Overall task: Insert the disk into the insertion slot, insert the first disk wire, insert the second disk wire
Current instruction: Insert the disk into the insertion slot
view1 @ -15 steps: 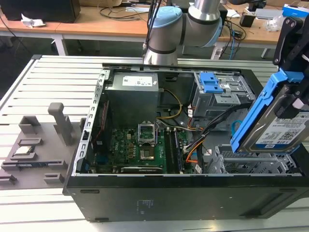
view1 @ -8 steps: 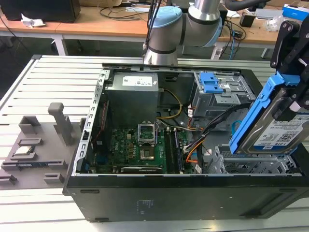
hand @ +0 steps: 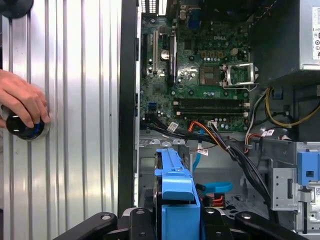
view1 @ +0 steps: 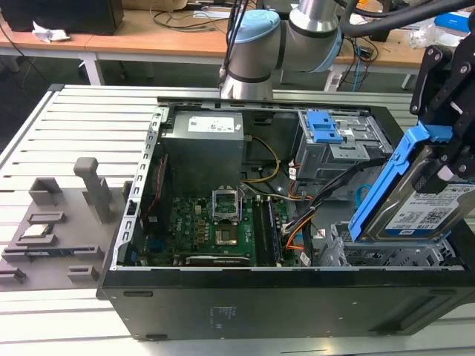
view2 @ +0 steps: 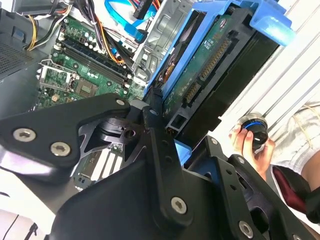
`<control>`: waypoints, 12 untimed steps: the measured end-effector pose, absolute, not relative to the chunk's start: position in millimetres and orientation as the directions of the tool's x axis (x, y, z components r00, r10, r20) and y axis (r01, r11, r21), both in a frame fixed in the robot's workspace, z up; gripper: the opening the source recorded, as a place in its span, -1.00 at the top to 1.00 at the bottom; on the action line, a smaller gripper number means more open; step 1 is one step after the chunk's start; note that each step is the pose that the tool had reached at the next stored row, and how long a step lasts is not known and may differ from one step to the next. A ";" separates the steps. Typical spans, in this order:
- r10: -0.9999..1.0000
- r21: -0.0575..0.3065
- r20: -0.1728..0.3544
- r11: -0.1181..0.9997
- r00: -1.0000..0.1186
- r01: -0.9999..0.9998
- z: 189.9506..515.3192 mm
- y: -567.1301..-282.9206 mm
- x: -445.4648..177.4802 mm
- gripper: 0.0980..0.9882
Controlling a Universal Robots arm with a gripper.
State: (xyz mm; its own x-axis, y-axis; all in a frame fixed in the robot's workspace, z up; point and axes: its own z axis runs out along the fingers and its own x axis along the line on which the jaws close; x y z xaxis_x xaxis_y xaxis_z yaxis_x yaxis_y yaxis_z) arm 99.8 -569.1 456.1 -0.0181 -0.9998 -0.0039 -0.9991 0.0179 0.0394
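End effector [view1: 445,144] pinches the disk [view1: 419,204] near its upper end, at the exterior view's right. In the first wrist view we see its black fingers [hand: 142,220] pressed against both sides of the blue carrier. The disk is tilted: its labelled face leans up toward the end effector, and its lower end is held above the slot [view1: 386,258], the perforated silver cage in the near corner of the case [view1: 260,304]. The lower end has not gone in yet, and the disk does not lie flat in the bay.

A blue cable [view1: 361,202] loops just beside the disk, and a bundle of orange and black wires [view1: 297,222] runs between the slot and the motherboard [view1: 215,222]. Behind the slot stands the grey cage [view1: 338,144] with blue latches, and beside that the power supply [view1: 204,144].

The case lies open on a slatted metal table [view1: 67,126]. Grey fixtures [view1: 93,189] stand on the table at the exterior view's left, right beside the case. In both wrist views a person's hand [hand: 22,100] rests on a black-and-blue knob [hand: 22,127] on the table beside the case.
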 end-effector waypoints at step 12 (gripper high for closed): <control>-1.000 0.039 -0.004 0.018 -0.018 -0.999 446.0 -558.3 99.8 0.40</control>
State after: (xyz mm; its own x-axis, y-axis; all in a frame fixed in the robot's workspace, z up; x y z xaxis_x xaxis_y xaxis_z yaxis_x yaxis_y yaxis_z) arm 99.8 -558.3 446.0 -0.0181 -0.9998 -0.0043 -0.9991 0.0179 0.0394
